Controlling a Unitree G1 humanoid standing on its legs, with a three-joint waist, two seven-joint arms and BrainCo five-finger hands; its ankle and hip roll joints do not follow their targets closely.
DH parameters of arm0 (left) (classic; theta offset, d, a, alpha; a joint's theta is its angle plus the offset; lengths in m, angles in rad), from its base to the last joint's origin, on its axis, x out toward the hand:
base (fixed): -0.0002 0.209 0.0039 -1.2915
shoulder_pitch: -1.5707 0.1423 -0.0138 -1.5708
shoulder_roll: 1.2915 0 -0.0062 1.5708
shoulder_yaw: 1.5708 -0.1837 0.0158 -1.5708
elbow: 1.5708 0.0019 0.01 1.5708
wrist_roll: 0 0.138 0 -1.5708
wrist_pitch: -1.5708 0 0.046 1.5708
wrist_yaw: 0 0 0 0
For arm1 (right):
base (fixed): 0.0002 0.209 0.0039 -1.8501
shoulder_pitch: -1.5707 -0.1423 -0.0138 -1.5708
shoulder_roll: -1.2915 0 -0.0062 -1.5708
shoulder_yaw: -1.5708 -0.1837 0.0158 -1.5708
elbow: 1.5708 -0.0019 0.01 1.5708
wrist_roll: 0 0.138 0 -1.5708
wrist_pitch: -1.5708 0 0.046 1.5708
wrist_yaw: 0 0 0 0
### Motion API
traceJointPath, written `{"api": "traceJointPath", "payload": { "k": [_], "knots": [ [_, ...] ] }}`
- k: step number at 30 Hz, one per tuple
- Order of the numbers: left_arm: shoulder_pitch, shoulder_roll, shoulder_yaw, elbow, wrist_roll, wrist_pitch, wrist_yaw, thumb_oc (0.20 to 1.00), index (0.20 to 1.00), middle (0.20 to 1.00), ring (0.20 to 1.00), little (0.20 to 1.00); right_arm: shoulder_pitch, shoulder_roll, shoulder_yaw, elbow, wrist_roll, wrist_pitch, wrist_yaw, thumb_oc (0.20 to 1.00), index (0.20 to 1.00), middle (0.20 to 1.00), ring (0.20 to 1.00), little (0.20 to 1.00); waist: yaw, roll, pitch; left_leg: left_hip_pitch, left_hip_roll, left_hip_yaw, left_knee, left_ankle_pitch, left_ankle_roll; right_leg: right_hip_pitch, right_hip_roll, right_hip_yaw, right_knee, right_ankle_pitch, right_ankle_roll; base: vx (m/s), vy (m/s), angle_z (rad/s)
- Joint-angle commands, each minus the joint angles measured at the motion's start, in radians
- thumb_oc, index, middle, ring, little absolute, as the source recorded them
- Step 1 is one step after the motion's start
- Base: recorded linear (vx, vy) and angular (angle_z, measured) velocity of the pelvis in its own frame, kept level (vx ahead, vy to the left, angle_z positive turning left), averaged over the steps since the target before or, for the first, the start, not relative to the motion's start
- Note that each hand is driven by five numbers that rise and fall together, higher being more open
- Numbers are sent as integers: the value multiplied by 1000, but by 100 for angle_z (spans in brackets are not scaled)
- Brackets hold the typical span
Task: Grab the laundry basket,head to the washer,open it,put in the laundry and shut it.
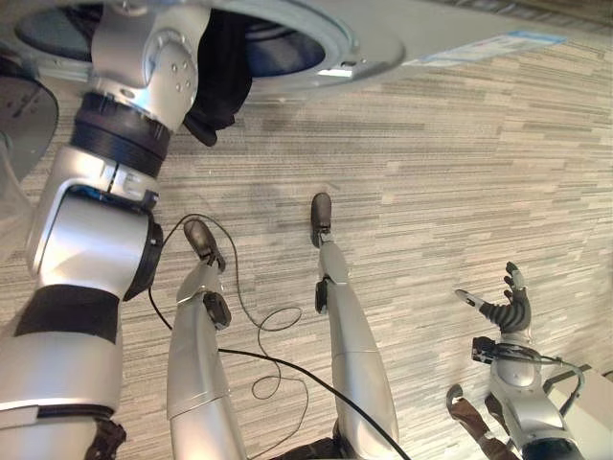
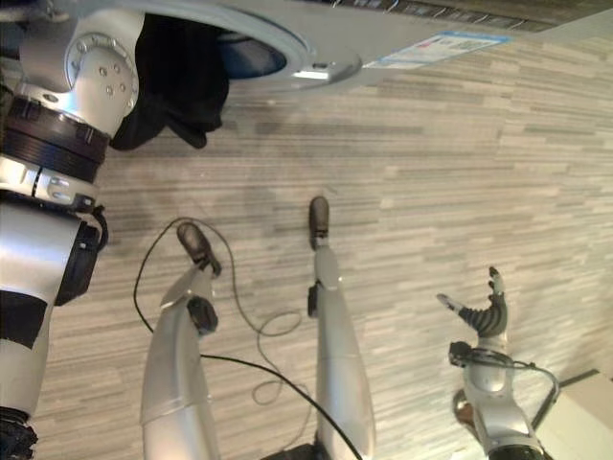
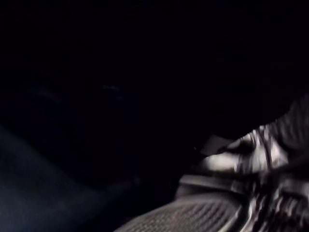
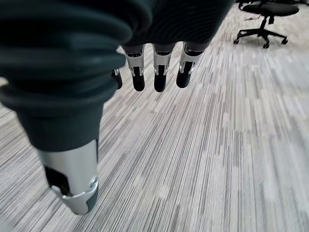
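The washer's round opening [image 1: 354,48] stands open at the top of the eye views. A dark garment [image 1: 215,86] hangs over its lower rim, partly inside the drum. My left arm [image 1: 124,125] reaches up into that opening beside the garment, and the hand is hidden inside. In the left wrist view there is darkness, with the hand's ribbed cover [image 3: 193,215] and a blurred silver part [image 3: 251,154]. My right hand [image 1: 508,309] hangs at the lower right over the carpet, open, with its fingers [image 4: 159,72] straight and holding nothing.
A grey round door panel [image 1: 19,115] shows at the left edge beside the opening. A pale object's corner [image 1: 596,407] and a brown strap-like piece [image 1: 469,420] sit at the lower right. An office chair [image 4: 268,14] stands far off on the striped carpet.
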Motion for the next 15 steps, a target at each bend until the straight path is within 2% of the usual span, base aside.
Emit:
{"api": "traceJointPath", "payload": {
  "k": [1,3,5,7,8,9,11,15],
  "knots": [
    [-197,-63,20,35,123,85,-181,1000,1000,1000,1000,1000,102,-136,-73,0,23,10,24,1000,1000,1000,1000,1000,-12,147,-92,-21,15,-129,-102,-45,-62,67,-11,-28,125,-253,28,-2,5,-7],
    [-207,5,-68,111,330,150,-244,1000,1000,1000,1000,1000,104,-130,-87,6,32,12,43,1000,1000,1000,1000,1000,13,165,-85,-21,11,-128,-104,-41,-60,67,-19,-34,124,-250,30,-10,-11,-9],
    [-213,8,-122,168,543,201,-243,1000,1000,1000,1000,1000,97,-113,-70,34,37,13,58,1000,1000,1000,1000,1000,28,175,-80,-24,11,-130,-102,-37,-61,64,-25,-39,130,-253,29,-15,-37,-19],
    [-308,-47,-183,261,695,240,-167,1000,1000,1000,1000,1000,67,-115,-21,82,42,-2,68,1000,1000,1000,1000,1000,25,171,-79,-28,15,-134,-98,-34,-65,59,-24,-37,134,-252,27,-21,-34,-7],
    [-398,-84,-265,280,807,262,-137,1000,1000,1000,1000,1000,61,-142,1,89,42,-9,76,1000,1000,1000,1000,1000,13,171,-87,-28,21,-134,-98,-33,-67,58,-19,-34,132,-249,27,-20,-23,3],
    [-434,-99,-309,320,858,273,-135,1000,1000,1000,1000,1000,43,-150,12,91,47,-22,77,1000,1000,1000,1000,1000,11,161,-85,-28,25,-135,-99,-32,-69,57,-17,-33,130,-247,27,-19,-19,7],
    [-484,-115,-417,374,1059,320,-129,1000,1000,1000,1000,1000,23,-189,21,68,40,-38,70,1000,1000,1000,1000,1000,-6,147,-88,-30,39,-138,-100,-30,-74,53,-11,-31,127,-244,27,-12,-13,8],
    [-480,-153,-402,331,1154,329,-94,1000,1000,1000,1000,1000,26,-194,27,64,26,-52,44,1000,1000,1000,1000,1000,-5,144,-91,-40,48,-156,-103,-27,-76,47,-9,-34,123,-244,25,-10,-17,-1]
  ]
}}
